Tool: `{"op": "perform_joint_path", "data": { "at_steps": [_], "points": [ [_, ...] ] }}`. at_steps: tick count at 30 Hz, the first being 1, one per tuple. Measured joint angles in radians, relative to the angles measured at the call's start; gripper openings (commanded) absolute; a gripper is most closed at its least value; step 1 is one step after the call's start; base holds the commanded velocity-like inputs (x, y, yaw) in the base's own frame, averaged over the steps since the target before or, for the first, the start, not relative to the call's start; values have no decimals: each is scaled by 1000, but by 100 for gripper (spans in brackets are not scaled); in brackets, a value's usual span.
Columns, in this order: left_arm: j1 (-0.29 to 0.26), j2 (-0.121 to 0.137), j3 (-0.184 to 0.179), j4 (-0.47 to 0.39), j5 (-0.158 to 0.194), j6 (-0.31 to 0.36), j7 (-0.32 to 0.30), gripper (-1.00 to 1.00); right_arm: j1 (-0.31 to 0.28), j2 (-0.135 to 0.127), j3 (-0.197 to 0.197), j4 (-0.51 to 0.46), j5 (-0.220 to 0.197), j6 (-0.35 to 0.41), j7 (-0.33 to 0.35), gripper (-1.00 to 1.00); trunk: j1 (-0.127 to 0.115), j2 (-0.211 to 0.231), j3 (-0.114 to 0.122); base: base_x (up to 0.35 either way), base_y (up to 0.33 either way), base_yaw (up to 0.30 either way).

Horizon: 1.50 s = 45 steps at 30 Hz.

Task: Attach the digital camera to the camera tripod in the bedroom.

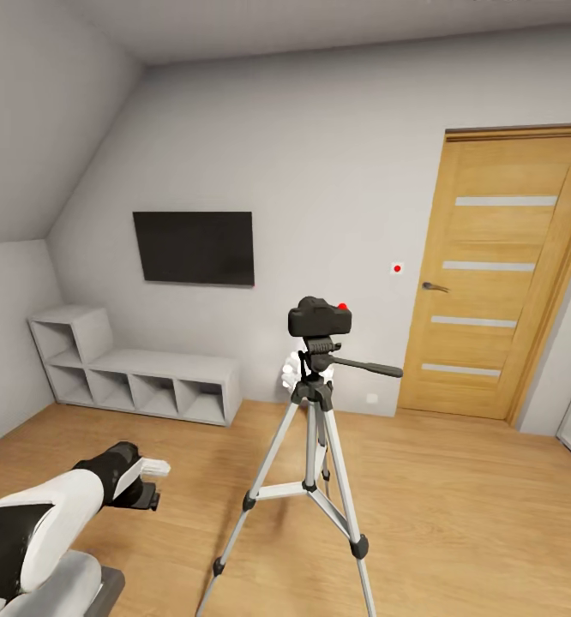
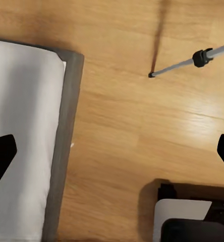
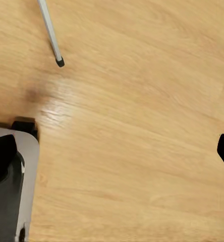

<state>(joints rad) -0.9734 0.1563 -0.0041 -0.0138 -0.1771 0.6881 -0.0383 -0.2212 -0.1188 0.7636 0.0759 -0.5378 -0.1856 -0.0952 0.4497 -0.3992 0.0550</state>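
Note:
The digital camera point(image 1: 319, 318), matte black with a red button on top, sits on the black head of the camera tripod point(image 1: 313, 403) in the middle of the bedroom floor. The pan handle points right. My left gripper point(image 1: 146, 482) hangs low at the left, well short of the tripod; in the left wrist view its fingertips point(image 2: 2, 161) stand wide apart, open and empty, over the floor, with a tripod leg point(image 2: 185, 64) beyond. My right gripper point(image 3: 112, 154) is likewise open and empty above bare floor near another tripod leg point(image 3: 50, 31).
A grey bed edge point(image 2: 66, 141) lies by my left arm. A wall TV point(image 1: 194, 248), a low grey shelf unit point(image 1: 140, 373) and a wooden door point(image 1: 508, 274) line the far wall. A small white object point(image 1: 291, 372) stands behind the tripod. My base point(image 3: 11, 191) shows below.

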Motion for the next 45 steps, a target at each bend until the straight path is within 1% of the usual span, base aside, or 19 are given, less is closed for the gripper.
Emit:
{"op": "perform_joint_path", "data": {
  "at_steps": [2,4,5,8,9,13,14,18,19,26,33,39,40,43,45],
  "points": [
    [28,-5,0,0,0,0,0,100,6,0,-1,0,0,38,0,100,0,0,0,0,0,0],
    [58,-16,1,0,0,-1,0,100,11,0,-1,0,0,60,0,100,0,0,0,0,0,0],
    [79,-26,2,0,1,-1,0,100,15,0,-1,0,0,68,0,100,0,0,0,0,0,0],
    [110,-41,1,0,0,-1,0,100,23,0,-1,0,0,76,0,100,0,0,0,0,0,0],
    [129,-47,2,0,1,-1,0,100,27,0,-1,0,-1,79,0,100,0,0,0,0,0,0],
    [178,-56,1,1,0,-1,-1,100,32,0,-1,0,-1,82,0,100,0,0,0,0,0,0],
    [212,-58,1,1,1,-1,-1,100,33,1,-1,0,-1,83,1,100,0,0,0,0,0,0],
    [261,-61,1,1,1,-2,-3,100,34,1,-1,0,-1,84,1,100,0,0,0,0,0,0],
    [302,-71,2,1,2,-5,-4,100,34,1,-1,0,-1,84,1,100,0,0,0,0,0,0],
    [378,-77,1,1,1,-35,-3,100,34,3,-2,0,-1,85,1,100,0,0,0,0,0,0],
    [444,-78,1,1,1,-43,-2,100,39,3,-3,0,-2,86,0,100,0,0,0,0,0,0],
    [501,-78,1,1,1,-45,-3,100,62,5,-5,0,-3,87,0,100,0,0,0,0,0,0],
    [519,-79,1,1,1,-46,-3,100,67,6,-5,0,-4,87,0,100,0,0,0,0,0,0],
    [547,-81,1,1,1,-46,-3,100,78,7,-6,0,-4,87,0,100,0,0,0,0,0,0],
    [557,-82,1,1,1,-46,-3,100,83,8,-6,0,-4,87,0,100,0,0,0,0,0,0]
  ]
}}
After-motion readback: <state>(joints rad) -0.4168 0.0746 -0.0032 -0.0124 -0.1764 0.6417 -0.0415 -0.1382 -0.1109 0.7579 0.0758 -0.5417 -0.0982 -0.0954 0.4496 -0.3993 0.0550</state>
